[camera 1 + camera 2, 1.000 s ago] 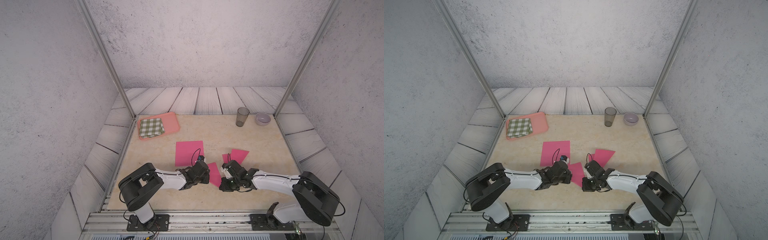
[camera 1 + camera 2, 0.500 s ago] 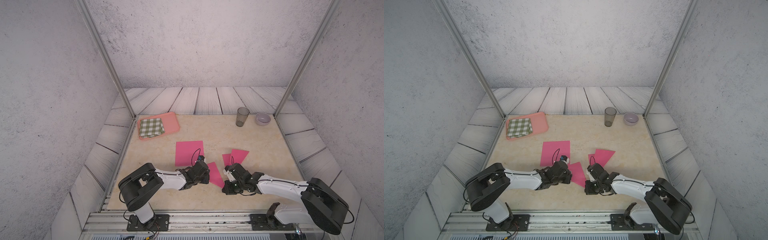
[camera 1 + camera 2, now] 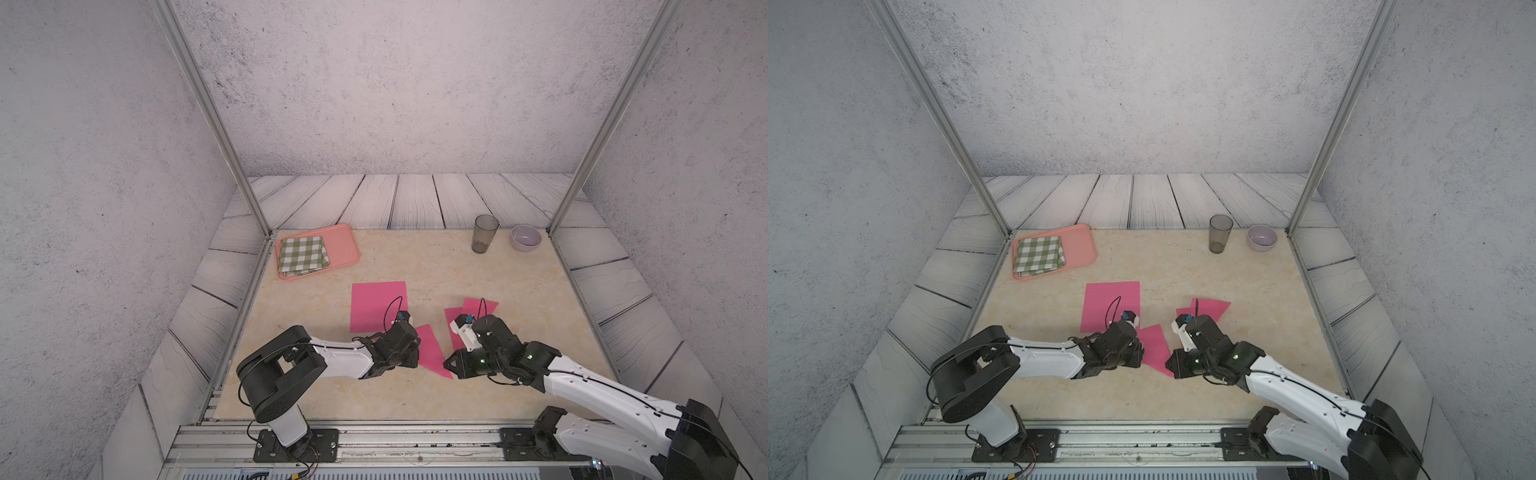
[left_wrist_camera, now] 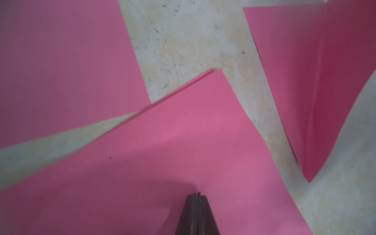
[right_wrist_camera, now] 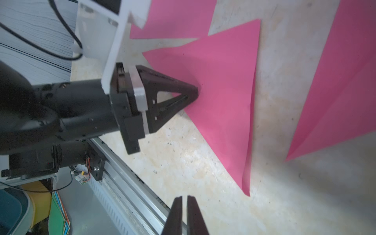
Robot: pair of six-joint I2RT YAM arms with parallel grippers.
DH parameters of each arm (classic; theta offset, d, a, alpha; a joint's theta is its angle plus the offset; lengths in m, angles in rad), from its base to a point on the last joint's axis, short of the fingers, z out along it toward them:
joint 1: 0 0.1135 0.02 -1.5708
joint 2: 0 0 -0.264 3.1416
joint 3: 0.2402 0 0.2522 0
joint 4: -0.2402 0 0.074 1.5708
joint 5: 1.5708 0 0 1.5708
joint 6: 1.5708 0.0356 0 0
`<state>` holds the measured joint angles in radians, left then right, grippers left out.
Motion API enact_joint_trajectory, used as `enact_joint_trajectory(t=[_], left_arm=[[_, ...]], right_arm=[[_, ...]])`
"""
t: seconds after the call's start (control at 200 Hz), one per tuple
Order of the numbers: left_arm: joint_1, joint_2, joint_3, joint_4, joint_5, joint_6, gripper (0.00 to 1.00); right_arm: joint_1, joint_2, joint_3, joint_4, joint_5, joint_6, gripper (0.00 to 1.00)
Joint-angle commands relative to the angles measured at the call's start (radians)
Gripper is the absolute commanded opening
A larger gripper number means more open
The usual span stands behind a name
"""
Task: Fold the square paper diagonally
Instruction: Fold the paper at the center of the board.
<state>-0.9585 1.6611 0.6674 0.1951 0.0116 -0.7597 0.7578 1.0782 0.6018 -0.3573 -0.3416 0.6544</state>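
three papers [image 3: 378,305] [image 3: 432,349] [image 3: 484,305], two closed pincers [image 4: 197,196] [image 5: 184,198]; one tray [image 3: 345,245], cup [image 3: 484,239], bowl [image 3: 525,237]

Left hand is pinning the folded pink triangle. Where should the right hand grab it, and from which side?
I'd grip the folded triangle at its near pointed tip, right hand coming in low from the near right. The edge there curls up, leaving a gap for a finger; the rest lies flat, with the left hand pressing on it.
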Motion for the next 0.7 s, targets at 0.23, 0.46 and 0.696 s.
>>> enact_joint_trajectory(t=[0.23,0.46,0.696], left_arm=[[-0.013,0.027,-0.049,-0.230,0.019,0.019,0.00],[-0.020,0.030,-0.027,-0.241,0.030,0.049,0.00],[-0.033,0.043,0.016,-0.256,0.042,0.084,0.00]], right_arm=[[-0.014,0.335,0.024,0.083,-0.027,-0.091,0.05],[-0.017,0.343,-0.050,0.104,0.001,-0.099,0.04],[-0.016,0.270,-0.153,0.141,-0.010,-0.046,0.04]])
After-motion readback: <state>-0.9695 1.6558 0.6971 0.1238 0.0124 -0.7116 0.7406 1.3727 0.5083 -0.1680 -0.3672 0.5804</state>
